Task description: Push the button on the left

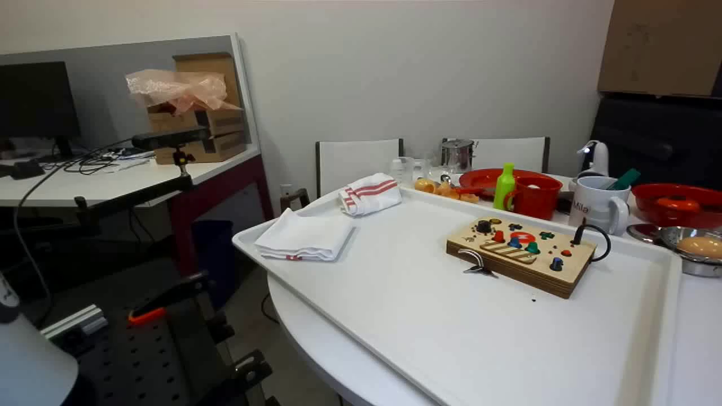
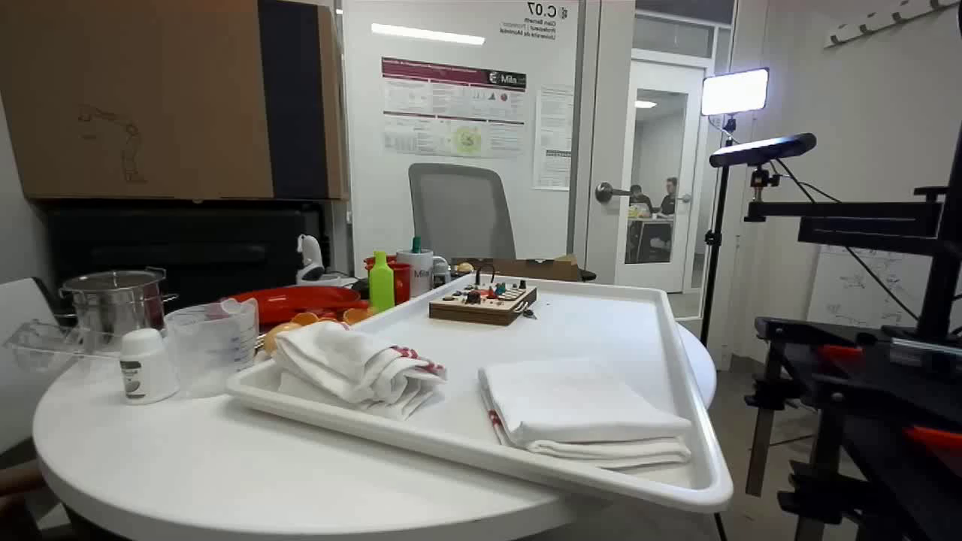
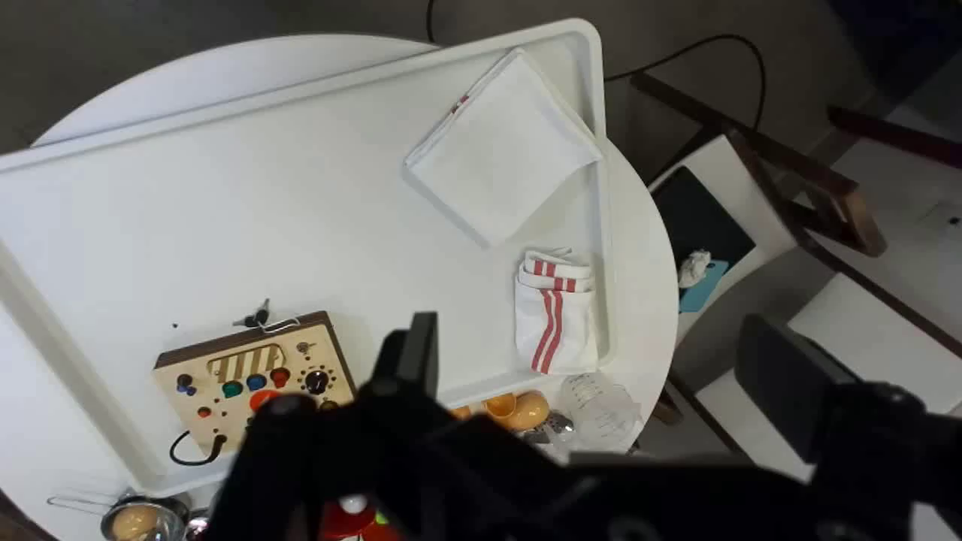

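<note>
Cloths (image 1: 304, 234), folded, white, red-marked, crowd the white rectangular tray (image 1: 383, 293) (my black gripper (image 3: 590, 338) spread wide); pale wall (image 1: 361, 73) beyond.

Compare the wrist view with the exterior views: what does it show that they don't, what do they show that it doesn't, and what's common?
Only the wrist view shows the gripper, standing open, and a flat light blue item beyond the table edge.

Only the exterior views, both of them, show the big cardboard box and the silver pot.

All share the white tray, red-striped cloth, square-folded cloth and wooden control box.
</note>
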`<action>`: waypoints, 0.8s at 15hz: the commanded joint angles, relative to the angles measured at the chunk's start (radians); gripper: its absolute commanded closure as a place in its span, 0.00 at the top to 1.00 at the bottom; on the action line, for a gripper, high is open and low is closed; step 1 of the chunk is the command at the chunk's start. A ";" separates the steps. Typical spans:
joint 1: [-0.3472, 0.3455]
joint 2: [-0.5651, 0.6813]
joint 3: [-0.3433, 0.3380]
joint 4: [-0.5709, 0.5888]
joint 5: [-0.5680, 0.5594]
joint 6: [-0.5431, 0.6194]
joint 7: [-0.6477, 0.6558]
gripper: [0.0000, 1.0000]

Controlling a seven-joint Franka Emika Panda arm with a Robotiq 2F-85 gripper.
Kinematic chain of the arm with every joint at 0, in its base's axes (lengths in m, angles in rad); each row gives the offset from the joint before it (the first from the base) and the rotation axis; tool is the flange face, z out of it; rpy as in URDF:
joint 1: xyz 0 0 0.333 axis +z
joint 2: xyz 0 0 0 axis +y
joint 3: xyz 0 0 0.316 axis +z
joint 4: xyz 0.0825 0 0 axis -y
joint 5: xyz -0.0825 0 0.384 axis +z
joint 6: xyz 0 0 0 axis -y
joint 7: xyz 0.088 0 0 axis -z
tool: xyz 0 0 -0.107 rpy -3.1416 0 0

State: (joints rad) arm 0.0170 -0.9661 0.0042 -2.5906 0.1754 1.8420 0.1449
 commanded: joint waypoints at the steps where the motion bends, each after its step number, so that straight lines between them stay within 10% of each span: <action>1: -0.013 0.001 0.008 0.002 0.008 -0.003 -0.009 1.00; 12: -0.003 0.244 -0.005 0.069 0.014 0.209 -0.076 1.00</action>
State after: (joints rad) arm 0.0119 -0.8240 -0.0009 -2.5732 0.1755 2.0047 0.0704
